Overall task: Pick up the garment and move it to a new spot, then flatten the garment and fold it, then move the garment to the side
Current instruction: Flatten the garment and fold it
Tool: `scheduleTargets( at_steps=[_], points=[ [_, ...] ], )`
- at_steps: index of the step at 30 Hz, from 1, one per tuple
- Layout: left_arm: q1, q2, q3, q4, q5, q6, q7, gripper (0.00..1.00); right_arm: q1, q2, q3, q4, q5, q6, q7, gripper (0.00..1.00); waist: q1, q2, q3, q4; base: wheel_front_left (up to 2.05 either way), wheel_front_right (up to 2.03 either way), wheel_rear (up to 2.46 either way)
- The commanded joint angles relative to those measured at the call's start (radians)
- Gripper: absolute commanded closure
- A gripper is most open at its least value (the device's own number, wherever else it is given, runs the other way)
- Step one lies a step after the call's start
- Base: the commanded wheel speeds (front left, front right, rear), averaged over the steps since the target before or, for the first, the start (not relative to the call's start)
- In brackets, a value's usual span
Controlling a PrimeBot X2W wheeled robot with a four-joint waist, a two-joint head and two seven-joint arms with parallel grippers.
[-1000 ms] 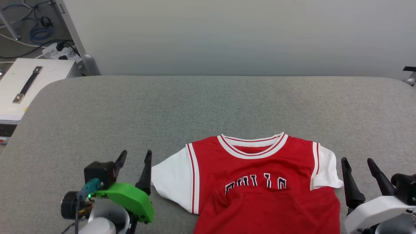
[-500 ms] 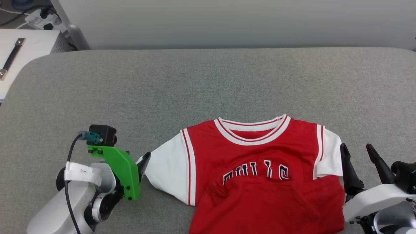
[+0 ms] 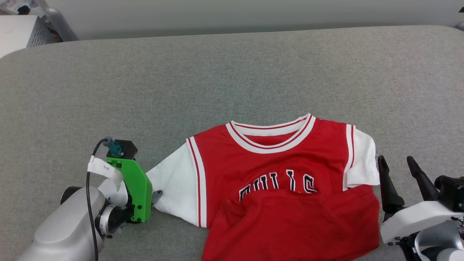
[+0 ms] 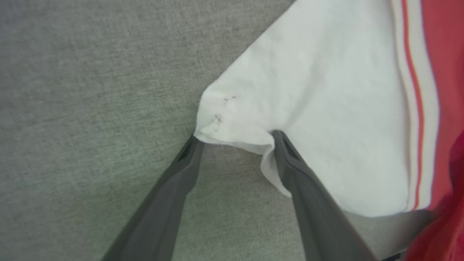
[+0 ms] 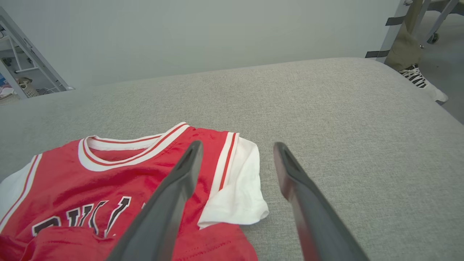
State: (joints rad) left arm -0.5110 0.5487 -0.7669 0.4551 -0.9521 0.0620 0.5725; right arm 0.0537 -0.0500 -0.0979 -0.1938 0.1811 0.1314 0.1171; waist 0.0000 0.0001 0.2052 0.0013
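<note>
The garment (image 3: pixel 275 181) lies face up on the grey table, red with white sleeves, its lower part folded up over the black lettering. My left gripper (image 3: pixel 156 197) points down at the tip of the garment's left sleeve (image 4: pixel 308 119), mostly hidden under its green bracket. In the left wrist view the left gripper (image 4: pixel 235 137) is open, its fingertips (image 4: pixel 279 139) touching the sleeve's hem on either side of a corner. My right gripper (image 3: pixel 398 174) stands open just right of the other white sleeve (image 5: pixel 239 195); the right gripper (image 5: pixel 237 145) holds nothing.
The grey padded table (image 3: pixel 232 72) stretches far beyond the garment. A white box (image 3: pixel 14 32) and a metal post (image 3: pixel 54 18) stand past its far left corner. A person's striped shoe (image 5: pixel 411 74) is on the floor beyond the table's right edge.
The head camera has tilted down, shifting the whole picture. My left gripper has turned over and dropped onto the edge of the left sleeve. The right gripper has come down a little.
</note>
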Motion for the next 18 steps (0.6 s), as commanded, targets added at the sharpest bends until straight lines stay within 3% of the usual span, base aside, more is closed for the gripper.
scheduleTargets(
  at_steps=[1, 10, 18],
  points=[
    [0.032, -0.048, -0.036, 0.04, -0.014, -0.016, 0.018, 1.0, -0.022, 0.0, -0.003, 0.006, 0.011, -0.001, -0.01, 0.0, 0.0, -0.0001, 0.004, -0.007, 0.0, 0.0, 0.0],
    [0.018, -0.073, -0.036, 0.079, 0.014, -0.034, -0.072, 1.0, -0.04, 0.0, -0.051, 0.091, 0.06, -0.001, 0.023, 0.0, 0.0, -0.0001, -0.026, 0.003, 0.0, 0.0, 0.0],
    [0.01, -0.037, -0.012, -0.047, 0.069, 0.018, -0.178, 1.0, -0.095, -0.078, -0.116, 0.256, 0.156, -0.001, 0.227, 0.0, 0.0, -0.0001, -0.057, 0.032, 0.0, 0.0, 0.0]
  ],
)
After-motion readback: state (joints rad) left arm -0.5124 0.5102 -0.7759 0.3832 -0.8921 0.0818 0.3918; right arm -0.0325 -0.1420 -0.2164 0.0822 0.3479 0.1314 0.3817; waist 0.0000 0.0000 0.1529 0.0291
